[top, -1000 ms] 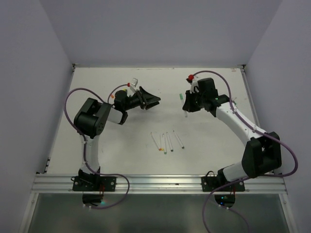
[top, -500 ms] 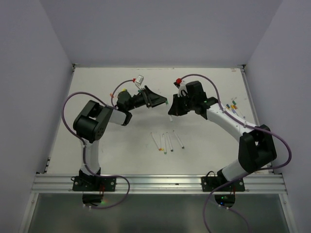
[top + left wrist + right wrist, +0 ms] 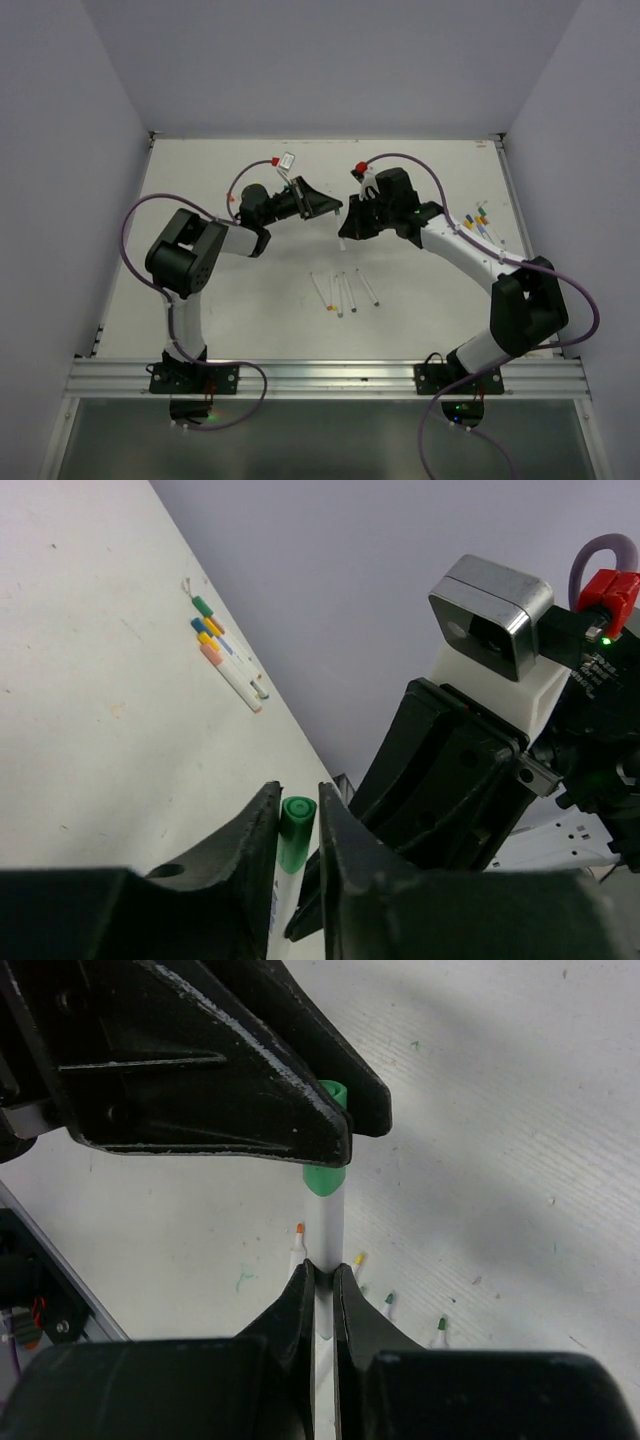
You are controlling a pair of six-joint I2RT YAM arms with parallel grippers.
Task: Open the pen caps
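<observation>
The two arms meet over the middle of the bench, a little toward its far side, with one pen held between them and off the surface. The right fingers are pressed together on the white barrel, pinching it just below its middle, so the barrel runs straight out from them. At the pen's outer end sits the green cap, on the barrel. The left fingers close from either side on this cap. In the left wrist view it fills the narrow gap between them and seems to touch both, so they are pinching it. From above, the two sets of fingers point at each other, almost tip to tip.

On the bench nearer the arm bases, just near of the held pen, lies a short row of loose pens, side by side and roughly parallel. Their small orange, yellow and green tips show bare in the right wrist view. Well apart, by the right edge of the bench, lies a cluster of pens and caps in green, blue, yellow and orange.
</observation>
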